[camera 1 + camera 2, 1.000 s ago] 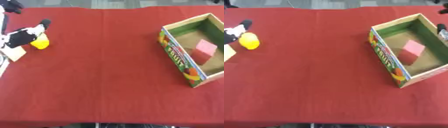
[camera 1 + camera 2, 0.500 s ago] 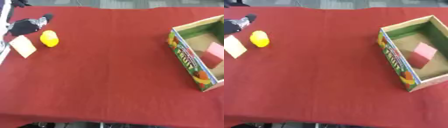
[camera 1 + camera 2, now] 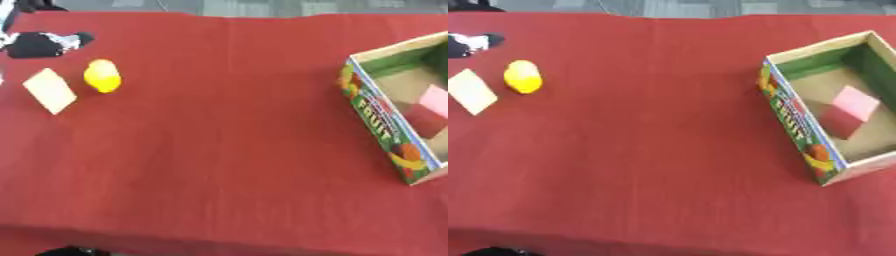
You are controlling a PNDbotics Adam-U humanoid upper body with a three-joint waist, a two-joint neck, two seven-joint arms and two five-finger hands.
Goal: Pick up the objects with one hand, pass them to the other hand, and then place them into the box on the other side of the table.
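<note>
Red cloth [image 3: 227, 150] covers the whole table, with a strip of grey floor [image 3: 289, 6] showing along the far edge.

Far left, upper corner: left hand [image 3: 44, 44], black with some silver-white patches, well above the cloth. Blurred; cannot tell whether its fingers are apart or curled. It is holding nothing and is clear of both objects.

Just below the hand, near the left edge: flat cream tile [image 3: 50, 90], a tilted diamond shape, lying on the cloth.

Just right of the tile, not touching it: yellow object [image 3: 102, 75], rounded, longer than wide, looks like a lemon. It lies on the cloth below and right of the hand, apart from it.

Middle of the table: bare red cloth only, faint crease lines running front to back.

Right side: cardboard box [image 3: 798, 127], open top, set askew to the table edge, well apart from the yellow object and the tile. Its near long wall has colourful fruit print and lettering, with the word FRUIT readable. Inside walls are green at the far end, the bottom is brown cardboard.

Inside the box: pink block [image 3: 850, 111], cube-like, lighter pink on its top face and darker red on its side, sitting on the bottom toward the printed wall.

Right hand shows in neither view.
</note>
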